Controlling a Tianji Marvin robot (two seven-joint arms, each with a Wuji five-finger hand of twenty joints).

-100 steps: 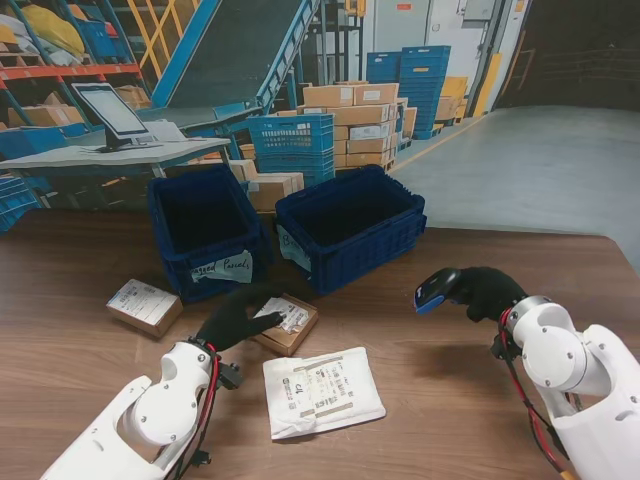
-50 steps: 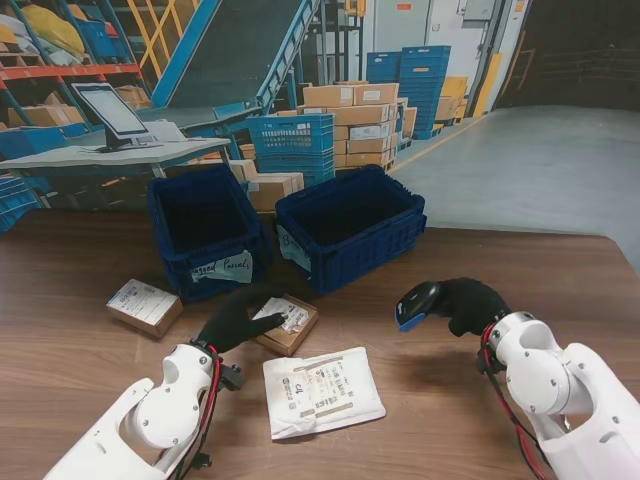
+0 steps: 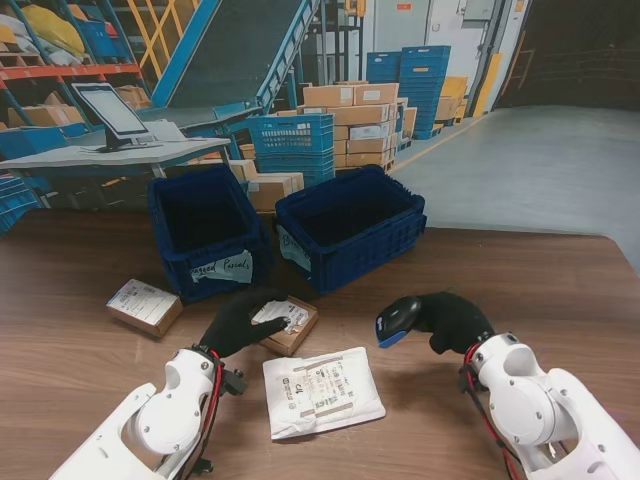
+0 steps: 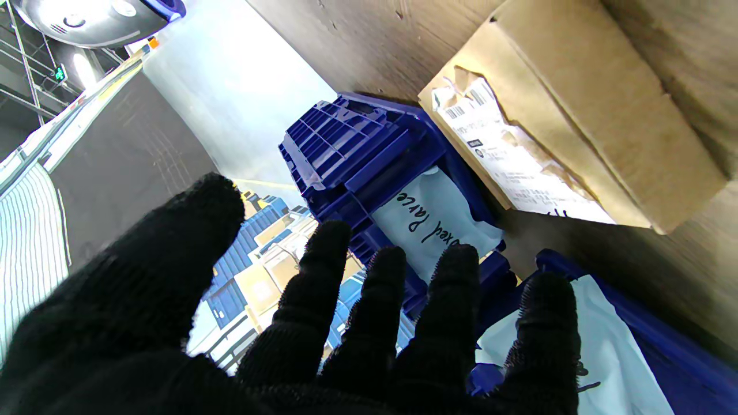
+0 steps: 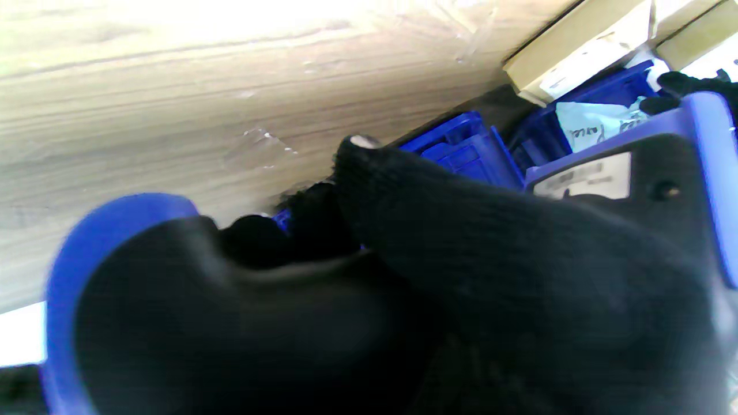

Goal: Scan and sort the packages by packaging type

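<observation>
- While the sort is under way, a small cardboard box lies at the far left of the table, label up, well clear of both hands, apparently waiting its turn.
- Just beyond it stands the left blue crate, whose paper tag seems to read "Bagged Parcels"; this looks like the bin meant for bagged mailers.
- Nearer the robot, the left hand is held with fingers spread and gripping nothing. In the stand view its fingertips overlap the near left edge of a flat cardboard box; whether they touch it cannot be told. The pose looks meant to steady or tilt the parcel so its white shipping label faces up for scanning.
- Close by, nearer the robot, a white padded mailer lies flat on the table with its printed label upward, not yet handled.
- Behind these sits the right blue crate, also tagged, probably the bin for cartons.
- On the right, the right hand is wrapped around a blue-and-black barcode scanner, held above the table with its head aimed left toward the labelled parcels, likely lining up a read.
</observation>
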